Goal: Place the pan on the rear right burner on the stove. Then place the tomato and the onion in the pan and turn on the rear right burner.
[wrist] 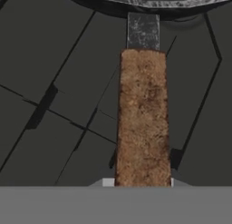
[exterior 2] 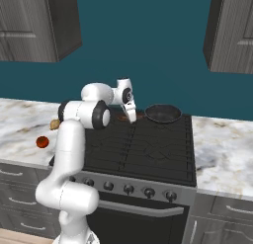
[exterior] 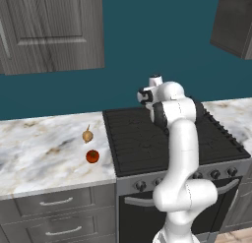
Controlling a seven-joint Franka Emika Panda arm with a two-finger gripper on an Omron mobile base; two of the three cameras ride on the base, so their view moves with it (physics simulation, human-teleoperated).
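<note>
Black and shallow, the small round frying pan (exterior 2: 162, 113) sits at the back right of the wide black gas stove (exterior 2: 143, 149), on the rear right burner (exterior 2: 163, 129), a square of black cast-iron grate like its neighbours. Its straight brown wooden handle (wrist: 142, 116) points left along the back row of grates. In the hand view that handle runs from the bottom edge up to a grey metal neck and the pan's rim at the top, with the grate bars beneath it.

In the right base view the white arm's two-finger gripper (exterior 2: 132, 118) hangs down over the handle's outer end. It is pressed together on the handle, pinching it.

Left of the stove, on the marbled white worktop (exterior: 44, 148), lie the small tan-yellow onion (exterior: 87, 136) with its thin stalk tip and, just in front of it, the small glossy red tomato (exterior: 92, 156). The two are near each other but apart, and well away from the pan.

Round knobs (exterior 2: 128, 189) line the stove's grey steel front.
</note>
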